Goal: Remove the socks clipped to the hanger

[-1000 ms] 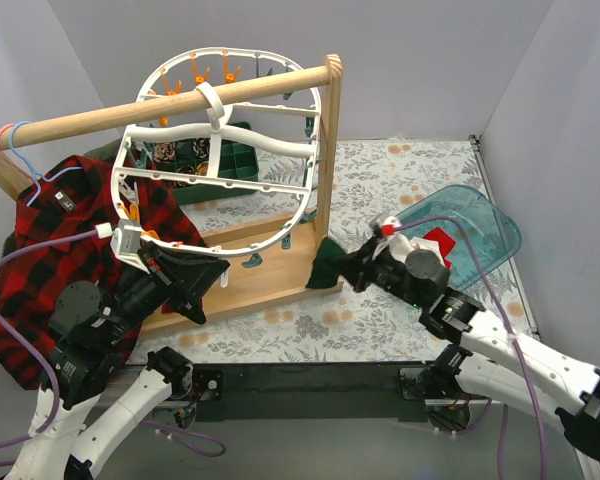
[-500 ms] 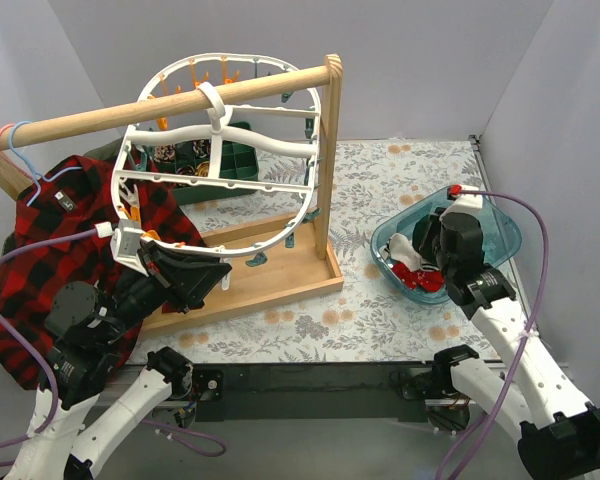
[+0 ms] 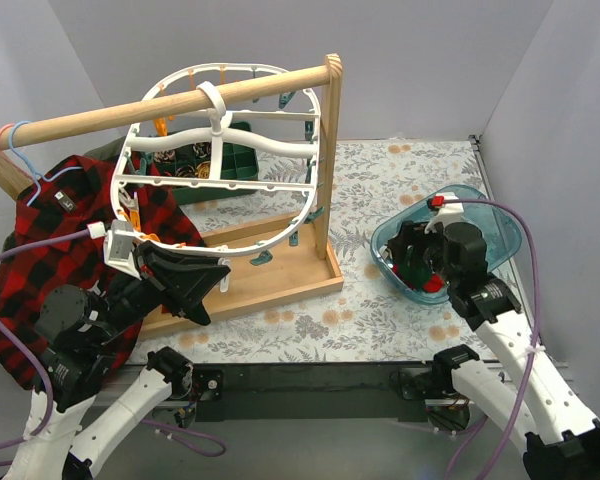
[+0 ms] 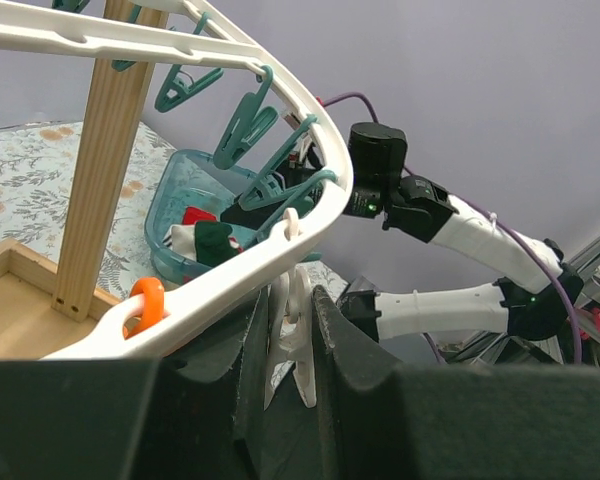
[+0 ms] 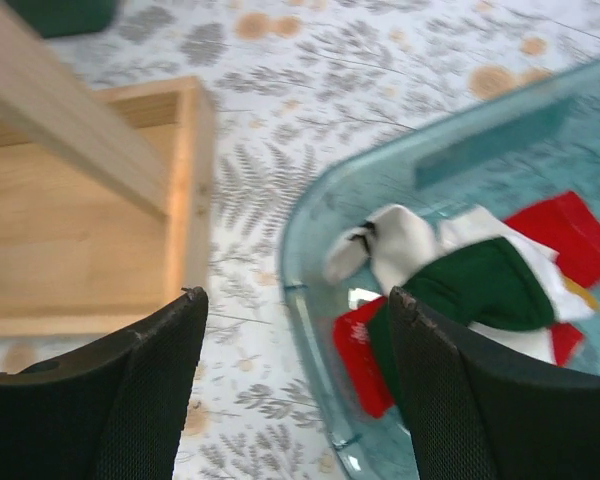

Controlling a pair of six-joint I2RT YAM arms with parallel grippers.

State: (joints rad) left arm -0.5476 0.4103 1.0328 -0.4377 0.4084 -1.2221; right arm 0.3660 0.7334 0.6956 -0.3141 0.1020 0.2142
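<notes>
The white oval hanger [image 3: 220, 160] hangs by its hook from the wooden rail. My left gripper [image 3: 220, 272] is at its near rim, shut on a white clip [image 4: 292, 330] that hangs from the rim [image 4: 230, 285]. Empty teal clips [image 4: 245, 125] line that rim. Red, white and dark green socks [image 5: 480, 285] lie in the clear blue bin [image 3: 490, 215] at the right. My right gripper [image 3: 412, 262] hovers over the bin's near left rim [image 5: 310, 230], open, with nothing between its fingers. A dark green compartment tray with small items in it shows through the hanger.
The wooden rail stand's post [image 3: 327, 170] and its tray base [image 3: 270, 280] stand between the arms. A red-and-black plaid shirt [image 3: 40, 250] hangs on a thin blue-pink hanger [image 3: 20, 140] at the left. A floral cloth [image 3: 400, 170] covers the table.
My right arm swung from the stand's post to over the bin with a dark green sock, opened, and the sock now lies in the bin. The left gripper kept its hold.
</notes>
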